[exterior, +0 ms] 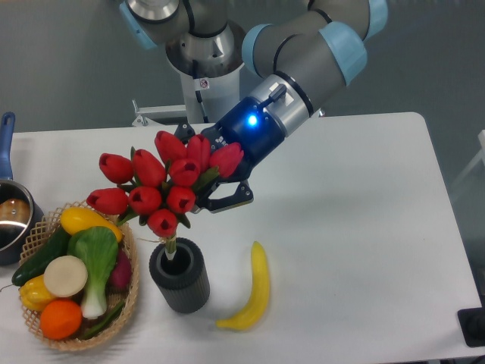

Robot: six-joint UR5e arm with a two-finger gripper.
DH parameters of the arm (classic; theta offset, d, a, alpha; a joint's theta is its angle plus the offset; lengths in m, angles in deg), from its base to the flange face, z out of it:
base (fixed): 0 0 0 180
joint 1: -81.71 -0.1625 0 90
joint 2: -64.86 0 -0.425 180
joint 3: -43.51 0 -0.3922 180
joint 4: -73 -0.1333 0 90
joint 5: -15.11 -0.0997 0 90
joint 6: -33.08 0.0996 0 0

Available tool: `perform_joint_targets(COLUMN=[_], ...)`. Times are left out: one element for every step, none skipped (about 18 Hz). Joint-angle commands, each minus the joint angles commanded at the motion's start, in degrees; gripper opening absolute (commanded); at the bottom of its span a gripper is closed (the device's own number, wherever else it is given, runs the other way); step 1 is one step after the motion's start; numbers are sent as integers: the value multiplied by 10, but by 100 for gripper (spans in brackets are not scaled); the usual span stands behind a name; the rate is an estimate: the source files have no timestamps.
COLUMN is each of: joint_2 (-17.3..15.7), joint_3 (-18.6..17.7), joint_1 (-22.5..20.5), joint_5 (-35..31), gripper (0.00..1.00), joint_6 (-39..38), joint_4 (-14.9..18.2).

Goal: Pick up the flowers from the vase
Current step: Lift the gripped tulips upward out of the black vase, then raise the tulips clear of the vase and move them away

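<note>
A smooth, slightly waxy sheen is seen on the red buds of the flowers [163,189], like plastic. The vase [180,276] is finished in matt dark grey with ribbed sides. The basket [121,299] is woven from rough wicker. A glossy skin is shown on the banana [255,290], and the table [356,227] is surfaced in smooth matt white.

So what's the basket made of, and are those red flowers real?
The basket looks like woven wicker: tan strands crossing along its rim. The flowers look artificial, maybe plastic or foam: every red bud is smooth, glossy and alike. I cannot be sure from here.
</note>
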State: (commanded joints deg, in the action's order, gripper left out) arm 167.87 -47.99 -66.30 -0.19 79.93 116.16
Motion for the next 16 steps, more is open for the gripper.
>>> perform_joint_targets(joint_2=[-2,-3,-3,-3,-2,-2,-1,1,2,2,3,6,6,7,7,8], joint_3=[4,8,16,24,29,34,40,46,50,53,55,56,57,59,62,62], joint_1=[-3,-8,-14,-22,-31,-37,-40,-40,-43,-48,-51,-57,-62,-69,-78,-88], joint_5=[0,0,0,0,0,-1,-1,-3,-5,-8,-11,-15,-19,-23,-24,-24], gripper=[37,37,37,37,37,37,37,37,37,37,37,37,37,37,37,37], joint_6=[-9,-17,-24,-27,-28,-27,-27,-26,-26,-26,-25,-22,-21,-21,-21,-20], joint_4=[0,0,0,0,0,0,0,0,0,1,1,0,0,0,0,0])
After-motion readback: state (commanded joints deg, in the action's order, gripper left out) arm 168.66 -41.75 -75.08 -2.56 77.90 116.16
